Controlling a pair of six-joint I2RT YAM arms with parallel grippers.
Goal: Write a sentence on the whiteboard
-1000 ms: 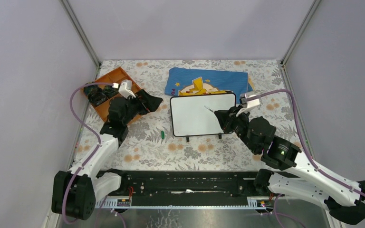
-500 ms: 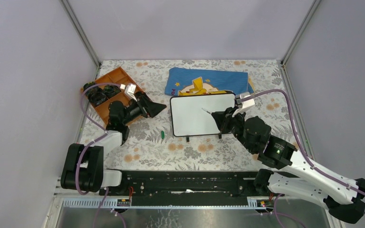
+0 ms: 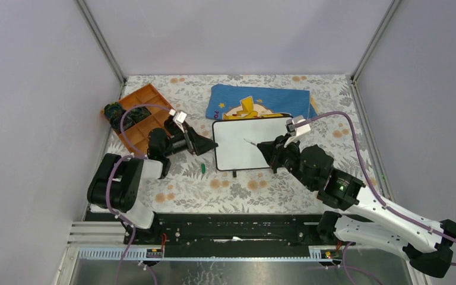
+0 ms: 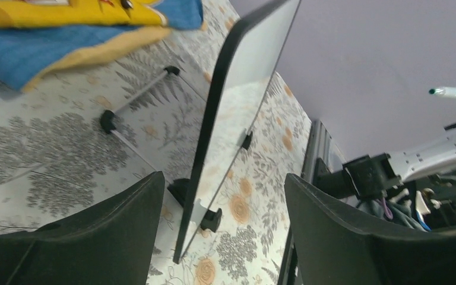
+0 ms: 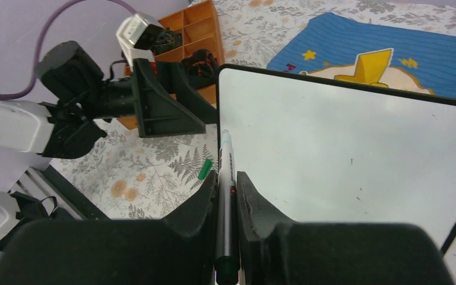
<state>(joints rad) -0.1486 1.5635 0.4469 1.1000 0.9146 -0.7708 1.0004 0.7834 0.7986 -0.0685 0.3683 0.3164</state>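
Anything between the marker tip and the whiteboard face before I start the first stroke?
Nothing visible does. The whiteboard face is bare under the marker held by the right gripper. The left gripper has its open jaws straddling only the board's left edge, and the green cap lies off the board.

Left wrist view: whiteboard (image 4: 237,95) seen almost edge-on, its top cut off by the frame; face unreadable.

Overhead: near edge of blue cloth (image 3: 261,98) hidden behind the board; contents of orange tray (image 3: 148,95) too small to identify.

Right wrist view: rear of marker (image 5: 224,154) buried in right pincer (image 5: 227,181).
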